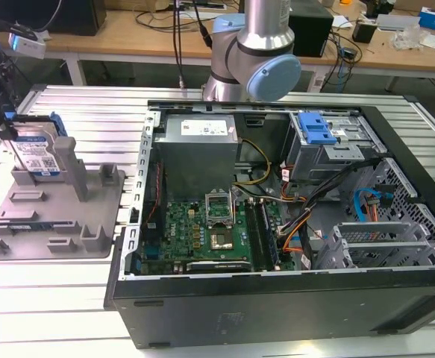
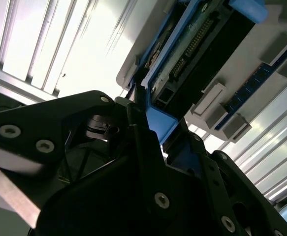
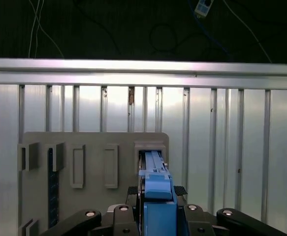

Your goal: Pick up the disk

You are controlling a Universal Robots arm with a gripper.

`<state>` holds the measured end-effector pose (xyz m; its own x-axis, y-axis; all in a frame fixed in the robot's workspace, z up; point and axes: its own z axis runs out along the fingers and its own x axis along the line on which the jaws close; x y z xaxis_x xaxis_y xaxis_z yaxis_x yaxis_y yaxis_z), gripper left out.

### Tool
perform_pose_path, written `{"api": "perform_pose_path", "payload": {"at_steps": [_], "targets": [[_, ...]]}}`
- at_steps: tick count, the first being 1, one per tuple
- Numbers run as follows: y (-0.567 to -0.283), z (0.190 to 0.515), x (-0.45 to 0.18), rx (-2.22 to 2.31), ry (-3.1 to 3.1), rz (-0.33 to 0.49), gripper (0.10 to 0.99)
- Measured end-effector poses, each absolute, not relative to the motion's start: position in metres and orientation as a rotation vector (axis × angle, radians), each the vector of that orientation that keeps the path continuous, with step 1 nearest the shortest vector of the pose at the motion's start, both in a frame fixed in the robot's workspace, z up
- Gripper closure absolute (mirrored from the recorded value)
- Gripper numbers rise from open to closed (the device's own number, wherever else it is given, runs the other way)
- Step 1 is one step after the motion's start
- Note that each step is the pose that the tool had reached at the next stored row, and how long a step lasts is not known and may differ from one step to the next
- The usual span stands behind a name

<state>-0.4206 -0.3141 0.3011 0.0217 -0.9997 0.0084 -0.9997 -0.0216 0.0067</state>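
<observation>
**Gripper's got the disk, lift is up next**

The gripper point(image 3: 155, 196) is pinching the disk point(image 1: 36, 153) by its blue rails while it stands upright in the grey holder tray point(image 1: 53, 216) on the counter point(image 1: 45, 298). Grasp looks done, I'd say; lifting it needs a straight pull clear of the slot.

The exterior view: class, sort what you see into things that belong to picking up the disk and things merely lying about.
Belonging to the job:
- the disk, standing on edge in the grey holder tray
- the gripper, around the disk's blue rail

Lying about:
- open computer case
- power supply box
- green motherboard
</observation>
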Motion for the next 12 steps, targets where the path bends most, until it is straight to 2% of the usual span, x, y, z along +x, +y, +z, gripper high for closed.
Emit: {"api": "perform_pose_path", "payload": {"at_steps": [12], "targets": [[-0.316,0.326,-0.421,2.238,-2.19,0.002,0.718]]}}
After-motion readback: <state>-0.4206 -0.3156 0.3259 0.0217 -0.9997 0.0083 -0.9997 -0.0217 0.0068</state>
